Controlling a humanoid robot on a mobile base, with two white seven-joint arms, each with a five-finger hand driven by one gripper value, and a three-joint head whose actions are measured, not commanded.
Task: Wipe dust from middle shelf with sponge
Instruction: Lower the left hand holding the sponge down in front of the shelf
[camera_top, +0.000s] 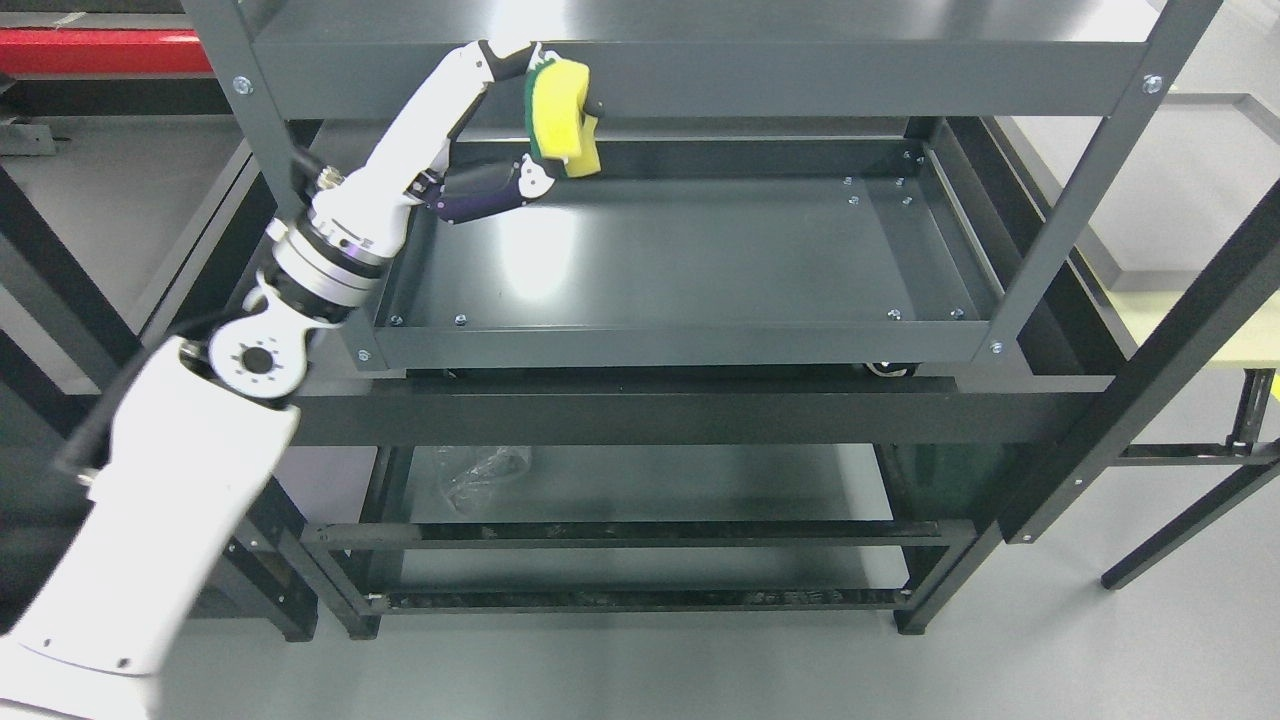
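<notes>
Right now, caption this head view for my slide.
Left hand holds a yellow sponge above the back-left of the dark middle shelf.

A crumpled clear plastic bag (483, 470) lies on the lower level of the dark grey metal rack, near its left rear corner, partly behind a front crossbar. A red horizontal bar (95, 50) runs along the upper left edge of the view, behind the rack's upright. At far right a pale yellow-green tabletop on black metal legs (1240, 345) stands on the grey floor (1000, 660), beside a dark diagonal frame post (1150, 370). A small white caster wheel (890, 369) shows under the tray's right front corner.
</notes>
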